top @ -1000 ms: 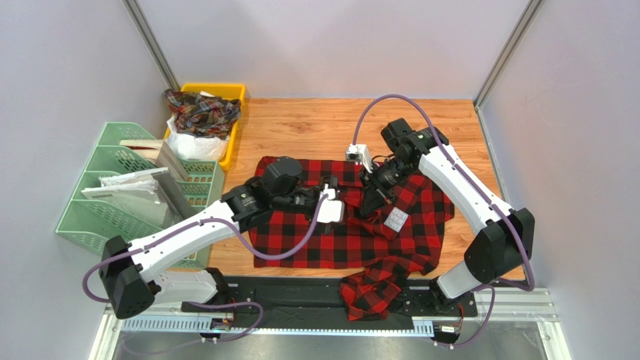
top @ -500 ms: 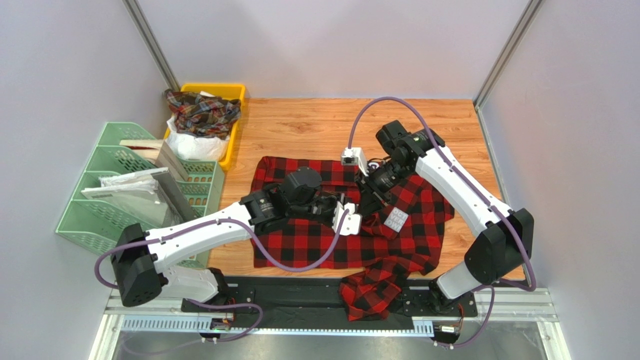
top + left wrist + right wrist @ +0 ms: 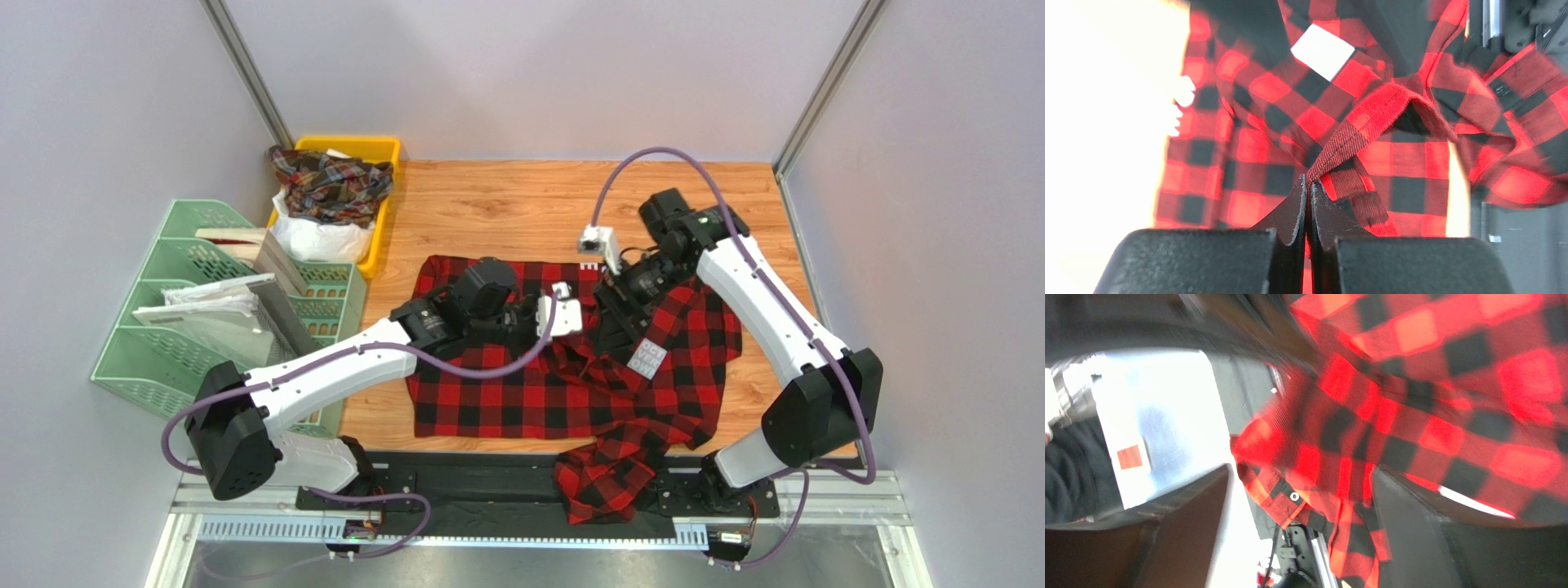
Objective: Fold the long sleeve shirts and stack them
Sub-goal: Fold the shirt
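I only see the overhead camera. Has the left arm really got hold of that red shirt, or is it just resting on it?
Observer: It has hold. Its wrist camera shows the left gripper shut on a hemmed edge of the shirt.
Operator: And the right one?
Observer: Not gripping. Its wrist camera shows the right gripper open, fingers wide apart, with shirt cloth in view between them.

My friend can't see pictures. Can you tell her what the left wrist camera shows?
The left gripper, its two black fingers shut together, pinches a folded edge of a red-and-black checked shirt that fills most of the view. A white label shows on the shirt near the top, and the left side is washed out by bright glare.
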### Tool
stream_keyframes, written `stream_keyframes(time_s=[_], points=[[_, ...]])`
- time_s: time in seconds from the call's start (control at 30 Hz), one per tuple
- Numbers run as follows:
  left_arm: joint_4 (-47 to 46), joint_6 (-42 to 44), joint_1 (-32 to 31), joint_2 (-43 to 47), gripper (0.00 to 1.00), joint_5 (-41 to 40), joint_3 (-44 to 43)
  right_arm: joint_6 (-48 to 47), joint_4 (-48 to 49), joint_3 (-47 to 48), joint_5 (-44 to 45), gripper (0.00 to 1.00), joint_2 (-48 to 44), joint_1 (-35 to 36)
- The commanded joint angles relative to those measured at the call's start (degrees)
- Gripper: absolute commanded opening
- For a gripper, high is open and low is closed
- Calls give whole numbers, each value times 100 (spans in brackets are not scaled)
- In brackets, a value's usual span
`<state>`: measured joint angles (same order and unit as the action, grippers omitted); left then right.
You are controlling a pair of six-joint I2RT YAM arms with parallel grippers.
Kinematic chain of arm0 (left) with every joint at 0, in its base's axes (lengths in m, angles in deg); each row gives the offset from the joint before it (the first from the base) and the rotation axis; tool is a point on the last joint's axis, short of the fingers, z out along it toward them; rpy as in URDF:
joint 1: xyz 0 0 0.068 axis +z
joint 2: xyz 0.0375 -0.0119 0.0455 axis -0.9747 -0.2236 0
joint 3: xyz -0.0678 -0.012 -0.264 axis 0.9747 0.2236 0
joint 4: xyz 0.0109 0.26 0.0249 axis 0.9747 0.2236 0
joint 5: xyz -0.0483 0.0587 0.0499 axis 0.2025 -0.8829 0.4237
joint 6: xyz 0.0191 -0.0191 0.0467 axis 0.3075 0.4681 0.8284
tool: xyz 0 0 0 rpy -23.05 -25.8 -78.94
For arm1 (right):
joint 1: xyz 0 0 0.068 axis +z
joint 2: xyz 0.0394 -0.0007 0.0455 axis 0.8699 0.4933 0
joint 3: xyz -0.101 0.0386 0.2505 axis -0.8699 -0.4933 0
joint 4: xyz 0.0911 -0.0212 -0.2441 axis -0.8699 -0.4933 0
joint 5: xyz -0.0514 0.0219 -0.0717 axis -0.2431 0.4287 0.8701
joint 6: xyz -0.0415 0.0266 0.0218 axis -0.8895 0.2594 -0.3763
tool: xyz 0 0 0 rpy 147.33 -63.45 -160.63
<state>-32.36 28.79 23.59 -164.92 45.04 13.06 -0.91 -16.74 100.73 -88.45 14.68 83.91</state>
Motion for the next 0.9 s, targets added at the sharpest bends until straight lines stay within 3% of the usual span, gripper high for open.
stream_keyframes(time_s=[0.0,0.1,0.27,0.57,0.87], points=[[372,-1735,584,-112,0,790,-236,225,-372,553,-213,98,352,-1079],[469,-3000,1198,-603,0,1228,-394,619,-172,826,111,99,862,-1554],[110,-4416,2323,-992,0,1634,-254,1069,234,810,831,85,1443,-1941],[-690,-4823,3810,-1177,0,1617,379,1263,506,766,1482,84,1892,-2047],[-980,-4911,4224,-1511,0,1529,862,1342,691,696,1852,81,2068,-2056]])
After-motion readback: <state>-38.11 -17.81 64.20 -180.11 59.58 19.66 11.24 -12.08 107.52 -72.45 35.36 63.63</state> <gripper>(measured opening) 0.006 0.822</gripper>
